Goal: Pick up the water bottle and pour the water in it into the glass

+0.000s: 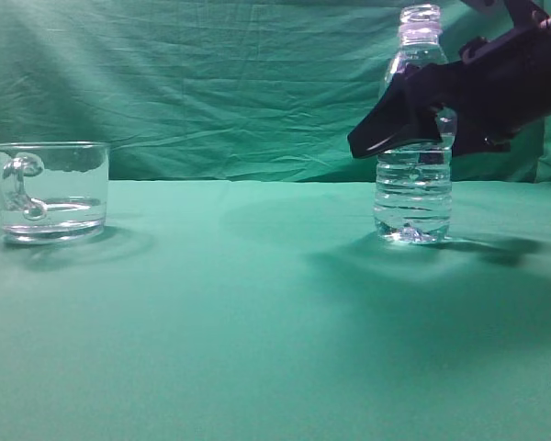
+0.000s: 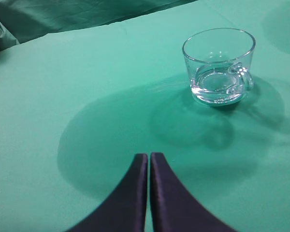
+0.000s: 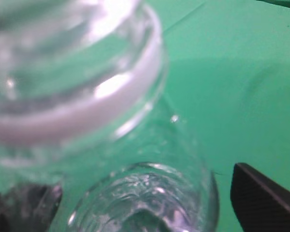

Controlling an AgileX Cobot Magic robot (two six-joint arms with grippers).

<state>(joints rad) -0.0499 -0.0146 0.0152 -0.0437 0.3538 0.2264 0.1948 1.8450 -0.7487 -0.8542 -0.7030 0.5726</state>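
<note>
The clear water bottle (image 1: 413,197) stands upright and uncapped on the green cloth at the right, with water (image 1: 413,207) in its ribbed lower body. My right gripper (image 1: 367,140) is open and straddles the bottle at mid-height. In the right wrist view the bottle (image 3: 87,82) fills the frame between the jaws (image 3: 140,193), with a small gap before the right finger. The glass (image 1: 50,191), a short mug with a handle, stands at the far left. It also shows in the left wrist view (image 2: 218,65), ahead and right of my shut, empty left gripper (image 2: 149,155).
A green cloth (image 1: 257,322) covers the table, and a wrinkled green backdrop (image 1: 211,83) hangs behind it. A wide stretch of cloth separates the glass from the bottle.
</note>
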